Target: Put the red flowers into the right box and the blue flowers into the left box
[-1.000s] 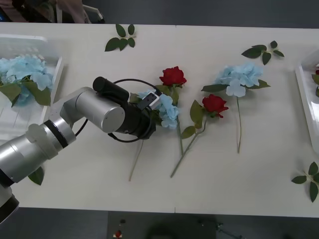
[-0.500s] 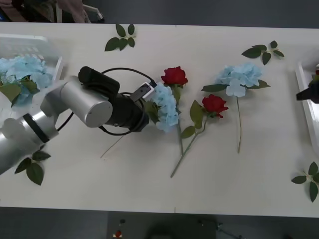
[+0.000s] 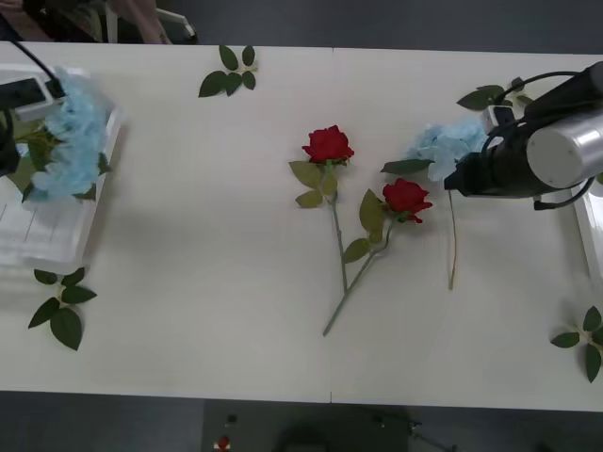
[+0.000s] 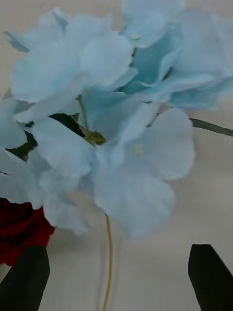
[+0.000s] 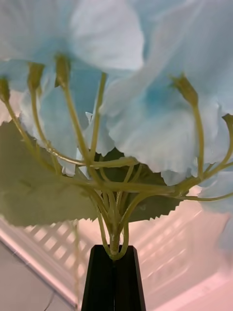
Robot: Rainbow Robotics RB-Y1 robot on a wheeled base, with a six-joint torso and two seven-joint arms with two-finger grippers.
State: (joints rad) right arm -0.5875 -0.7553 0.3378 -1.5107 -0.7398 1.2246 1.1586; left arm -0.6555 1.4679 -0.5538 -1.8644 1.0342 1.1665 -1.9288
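Pale blue petals are hanging over the left box at the far left of the counter, where the left gripper is pinching a blue flower by its stem, fingers pressed together on it, as the left wrist view shows. Toward the middle, well away from that box, two red flowers are lying side by side with their stems crossing. Farther over, the right gripper is hovering at the second blue flower, its fingers spread around the stem without touching. The right box is showing past it at the edge.

Closing there could snag the neighbouring rose, whose bloom is just beside that stem. Letting go on the left too soon could leave the flower draped on the rim.

Half a second ago the left arm was carrying its flower at mid-counter, and the right arm was only entering.
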